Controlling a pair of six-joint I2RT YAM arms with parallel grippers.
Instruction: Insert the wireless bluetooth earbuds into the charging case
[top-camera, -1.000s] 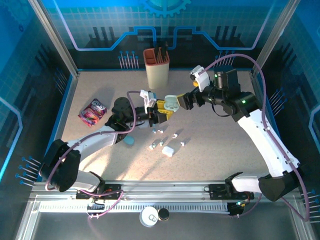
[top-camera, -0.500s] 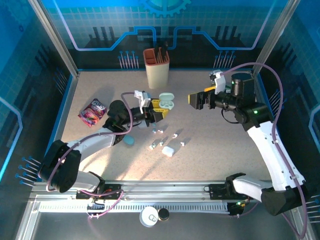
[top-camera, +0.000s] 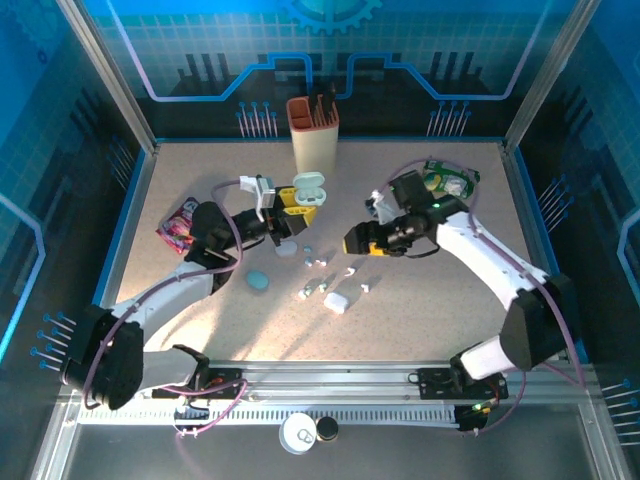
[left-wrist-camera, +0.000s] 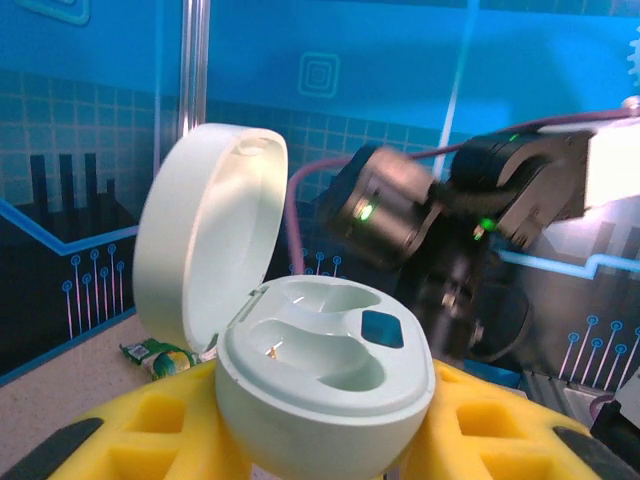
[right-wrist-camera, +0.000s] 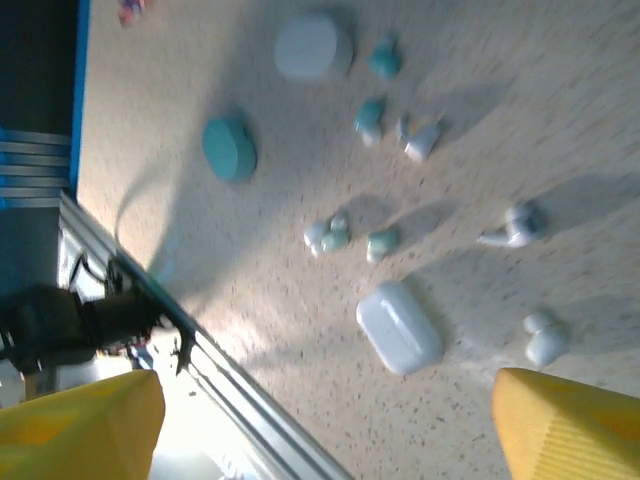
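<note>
While the left claw (left-wrist-camera: 320, 440) is clenching the open charging case (left-wrist-camera: 320, 375) between its yellow pads, lid tipped back and both wells looking empty, the right claw (right-wrist-camera: 325, 430) is hanging released over the bench (right-wrist-camera: 560, 120), jaws wide with nothing between them.

The earbuds (right-wrist-camera: 510, 227) are lying loose on the bench below and ahead of the right claw, some white, some mint-tinted, all well apart from the case the left claw is grasping. They are looking tiny, light and stiff. Their smooth plastic is likely slippery and apt to roll or squirt out from the pads. A gentle pinch across the bulb, with the stem left free to point down into a well, is probably the surest hold. Going in low and square is likely mattering more than force.

A closed white case (right-wrist-camera: 400, 327) is lying just ahead of the right claw's middle, with buds near it on either side, so a wide-open approach is risking a nudge to a neighbour. The rail (right-wrist-camera: 230, 400) at the bench's edge is running well clear of both fingers. Farther ahead the bench is offering more open room, as is the gap towards the left claw.
</note>
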